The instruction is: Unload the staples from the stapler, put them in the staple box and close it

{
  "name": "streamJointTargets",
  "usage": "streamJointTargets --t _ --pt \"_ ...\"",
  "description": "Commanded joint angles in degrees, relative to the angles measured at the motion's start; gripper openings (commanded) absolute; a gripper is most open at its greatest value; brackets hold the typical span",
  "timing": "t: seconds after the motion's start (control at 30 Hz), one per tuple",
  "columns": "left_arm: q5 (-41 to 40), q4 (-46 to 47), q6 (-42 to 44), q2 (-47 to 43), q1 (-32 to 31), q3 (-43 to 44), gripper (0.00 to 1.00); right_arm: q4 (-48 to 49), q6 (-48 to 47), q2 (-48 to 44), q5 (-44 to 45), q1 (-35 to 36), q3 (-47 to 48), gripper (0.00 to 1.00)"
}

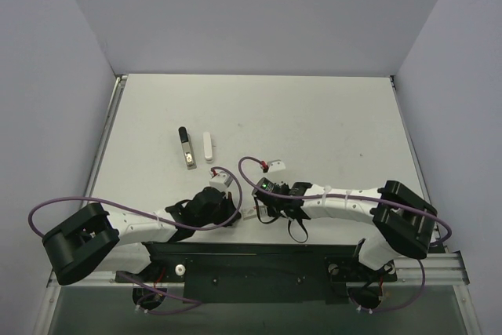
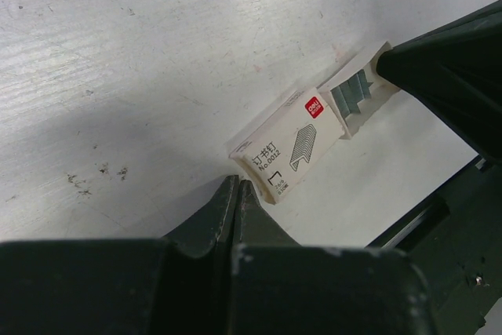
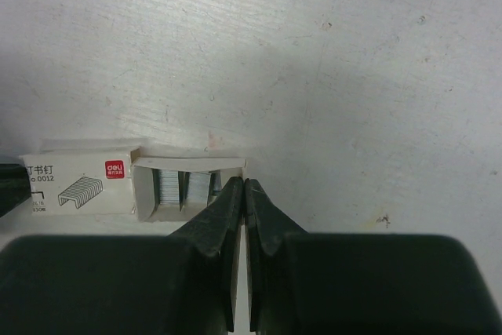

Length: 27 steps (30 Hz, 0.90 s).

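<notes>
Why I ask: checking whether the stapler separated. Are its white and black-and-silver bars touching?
Apart. Top external view shows a gap between the white bar and the black-and-silver bar.

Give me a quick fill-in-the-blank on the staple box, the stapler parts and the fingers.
The box has its tray slid ___. The logo on the box is ___. The left fingers and right fingers are ___. In the top view the white bar lies ___ of the black bar.
Missing: open; red; shut; right.
</notes>
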Motion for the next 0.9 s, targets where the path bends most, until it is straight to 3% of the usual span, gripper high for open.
streamJointTargets --t 0.0,0.87 --pt "0.5 3.1 -0.2 0.2 -0.3 1.8 0.0 -2.4 -0.4 1.9 1.8 0.3 2.5 0.0" --pt "-0.5 2.0 0.9 -0.2 -1.3 2.1 0.0 -4.3 -2.7 6.2 1.1 0.0 7.6 0.0"
